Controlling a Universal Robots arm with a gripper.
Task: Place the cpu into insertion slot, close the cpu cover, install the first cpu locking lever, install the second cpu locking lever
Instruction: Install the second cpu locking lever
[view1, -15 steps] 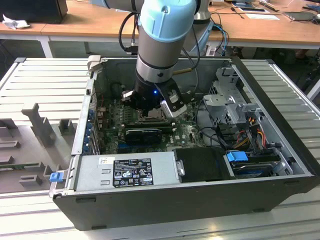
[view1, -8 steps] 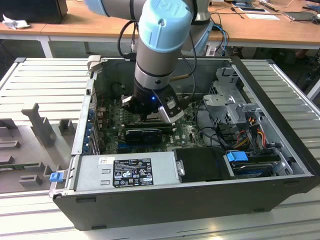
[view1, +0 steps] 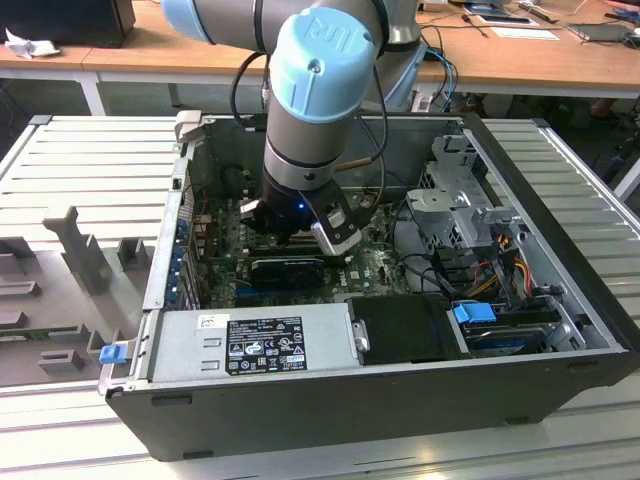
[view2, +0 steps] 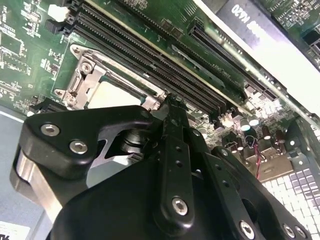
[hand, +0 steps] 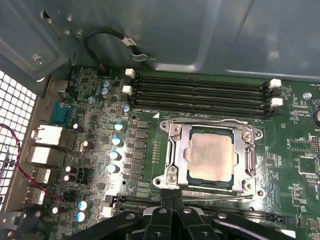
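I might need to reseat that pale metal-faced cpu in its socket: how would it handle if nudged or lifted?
The pale silvery-beige square cpu looks thin and flat, so probably light, stiff and unlikely to roll. Its smooth face may be slippery. The silvery metal cpu cover frames it closely, so a nudge likely won't shift it.

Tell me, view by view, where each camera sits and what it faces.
Exterior view: off the arm, above the open computer case, looking down on the arm's wrist.
First wrist view: on the wrist, facing the cpu under the closed cpu cover; gripper shut.
Second wrist view: on the wrist, low behind the gripper, facing the memory slots.
Both wrist views share cpu, cover, gripper.
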